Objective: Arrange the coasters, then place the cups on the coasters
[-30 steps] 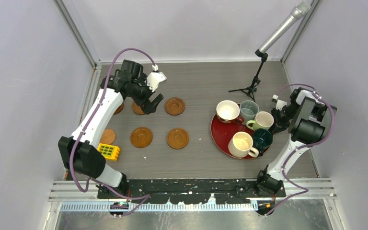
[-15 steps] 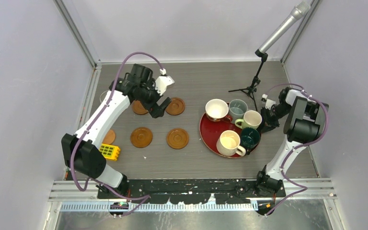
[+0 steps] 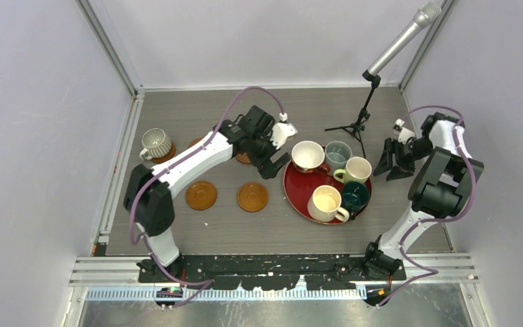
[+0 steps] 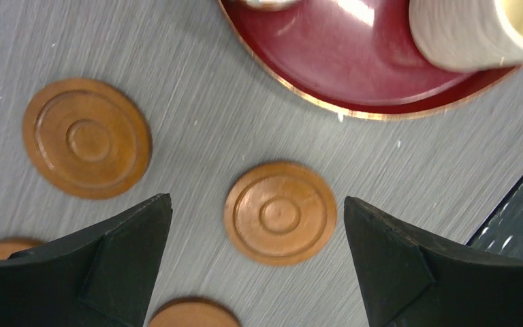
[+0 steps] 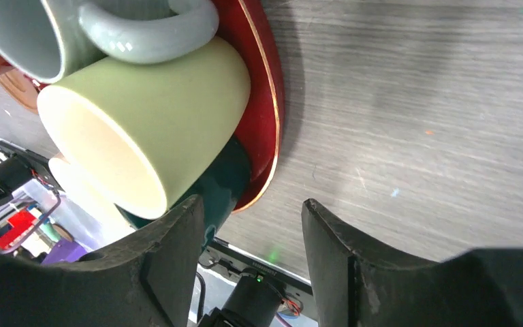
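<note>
My left claw hangs wide and empty just left of the red tray, over bare coasters on the bench. My right claw gapes empty off the tray's right rim. Five cups crowd the tray (glazed ceramic, I'd judge: stiff, slick, chippable). I'd pinch the white mug across its wall.

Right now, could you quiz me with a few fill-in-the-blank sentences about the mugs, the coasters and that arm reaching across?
1. The red tray holds ___ mugs.
2. The ribbed mug stands on a wooden ___.
3. The left tool, its jaws wide apart, holds ___.

Missing words: five; coaster; nothing.
</note>
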